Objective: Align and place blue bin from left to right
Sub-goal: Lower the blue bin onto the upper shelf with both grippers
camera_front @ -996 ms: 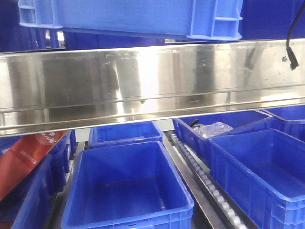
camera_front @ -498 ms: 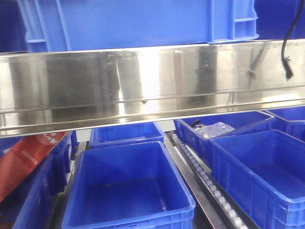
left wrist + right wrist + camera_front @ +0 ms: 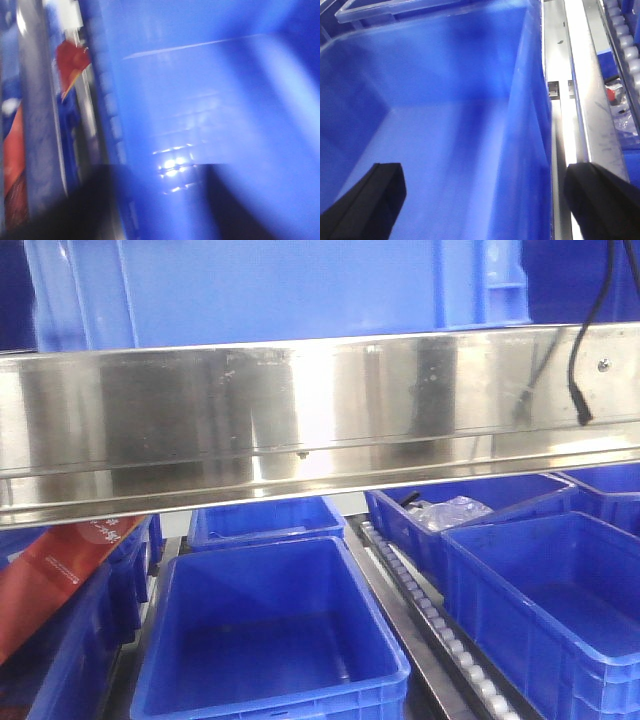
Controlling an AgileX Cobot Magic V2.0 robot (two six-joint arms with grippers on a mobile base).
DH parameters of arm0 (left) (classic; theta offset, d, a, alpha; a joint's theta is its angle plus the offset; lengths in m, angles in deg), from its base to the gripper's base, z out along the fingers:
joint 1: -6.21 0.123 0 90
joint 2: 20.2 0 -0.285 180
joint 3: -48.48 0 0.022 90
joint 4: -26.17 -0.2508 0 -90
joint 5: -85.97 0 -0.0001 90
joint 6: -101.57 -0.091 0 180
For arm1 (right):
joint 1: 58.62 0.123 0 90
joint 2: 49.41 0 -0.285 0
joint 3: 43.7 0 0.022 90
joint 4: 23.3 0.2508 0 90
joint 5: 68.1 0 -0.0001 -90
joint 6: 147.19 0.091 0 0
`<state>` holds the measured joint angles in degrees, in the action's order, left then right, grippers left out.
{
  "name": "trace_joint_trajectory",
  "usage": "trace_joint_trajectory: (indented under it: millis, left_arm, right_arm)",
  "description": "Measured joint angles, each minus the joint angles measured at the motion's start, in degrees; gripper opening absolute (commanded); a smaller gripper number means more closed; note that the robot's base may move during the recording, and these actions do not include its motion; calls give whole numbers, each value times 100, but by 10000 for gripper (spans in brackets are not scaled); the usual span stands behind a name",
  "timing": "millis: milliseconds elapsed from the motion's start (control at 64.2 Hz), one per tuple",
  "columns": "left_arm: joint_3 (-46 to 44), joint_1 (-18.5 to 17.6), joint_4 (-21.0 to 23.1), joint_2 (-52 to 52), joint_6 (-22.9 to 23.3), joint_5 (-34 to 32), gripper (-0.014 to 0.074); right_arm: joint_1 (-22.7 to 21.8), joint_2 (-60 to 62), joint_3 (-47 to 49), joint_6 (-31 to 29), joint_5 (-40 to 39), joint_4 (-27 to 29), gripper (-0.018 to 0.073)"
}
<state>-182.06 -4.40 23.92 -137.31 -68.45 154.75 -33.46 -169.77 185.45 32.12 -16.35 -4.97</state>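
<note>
Up above the steel rail (image 3: 300, 420), the blue bin (image 3: 280, 290) looks mid-carry, right jaws wide astride its wall, left jaws unclear, next needs squaring up.

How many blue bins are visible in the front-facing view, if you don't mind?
At least 6: one above the steel rail, front centre, behind it, right front, right rear, far right. Left ones are partly hidden.

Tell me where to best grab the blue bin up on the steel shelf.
Probably by the blue bin's thick rim on its two short ends, coming from above: the walls are smooth, and the right hand already straddles its right wall, one finger inside, one outside.
</note>
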Motion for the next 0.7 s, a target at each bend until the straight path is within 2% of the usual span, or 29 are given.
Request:
trace_joint_trajectory:
  millis: [109, 218, 374, 436, 483, 592, 701]
  left_arm:
    - [0, -22, -11, 118, -24, 0, 497]
    - [0, -22, -11, 348, -35, 13, 399]
    - [-9, -22, -20, 777, -78, 122, 134]
    - [-9, -22, -20, 896, -148, 131, -11]
    - [6, -22, -20, 975, -172, 131, -116]
    - [287, -22, -20, 1217, -222, 145, -111]
    - [1058, -22, -20, 1720, -237, 145, -111]
  right_arm:
    - [0, 57, 0, -12, 85, -11, 480]
    - [0, 266, 0, -24, 280, -127, 340]
    - [0, 738, 0, -24, 647, -359, -22]
    - [0, 927, 0, -24, 786, -451, -156]
    - [0, 1039, 0, -24, 896, -512, -160]
    - [0, 1236, 0, -24, 1104, -609, -154]
    - [0, 1452, -209, -24, 1149, -686, -154]
